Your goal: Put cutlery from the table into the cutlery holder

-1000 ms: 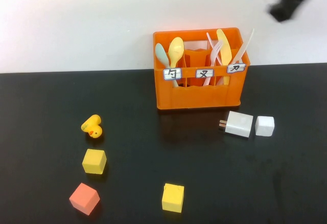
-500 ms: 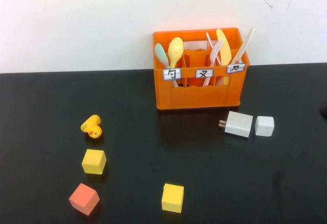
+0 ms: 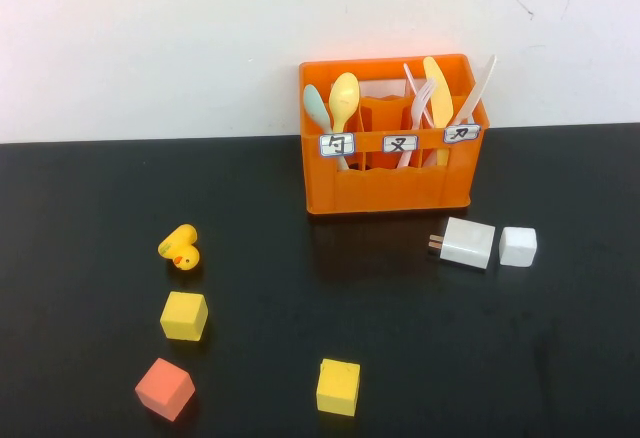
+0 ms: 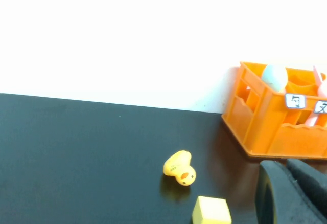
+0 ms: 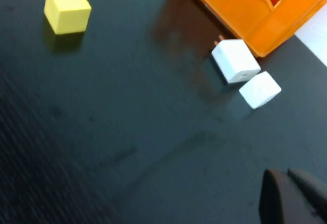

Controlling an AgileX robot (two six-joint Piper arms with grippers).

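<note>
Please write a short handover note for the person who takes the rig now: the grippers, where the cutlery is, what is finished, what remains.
Left gripper: only an edge shows in its wrist view, near the rubber duck.
Right gripper: only an edge shows in its wrist view, over the table near the white charger.
Neither appears in the high view.
Mint-green spoon, pink fork and pale yellow knife stand in the cutlery holder.
Done: no cutlery lies on the table.
Left: nothing visible.

The cutlery holder (image 3: 394, 138) stood at the table's (image 3: 90, 198) far edge. My mint-green spoon (image 3: 316, 108) leaned in its left compartment beside a yellow spoon (image 3: 344, 98); pink fork (image 3: 420, 98) in the middle, pale yellow knife (image 3: 437, 93) rightmost. Neither of my grippers was in frame.
</note>
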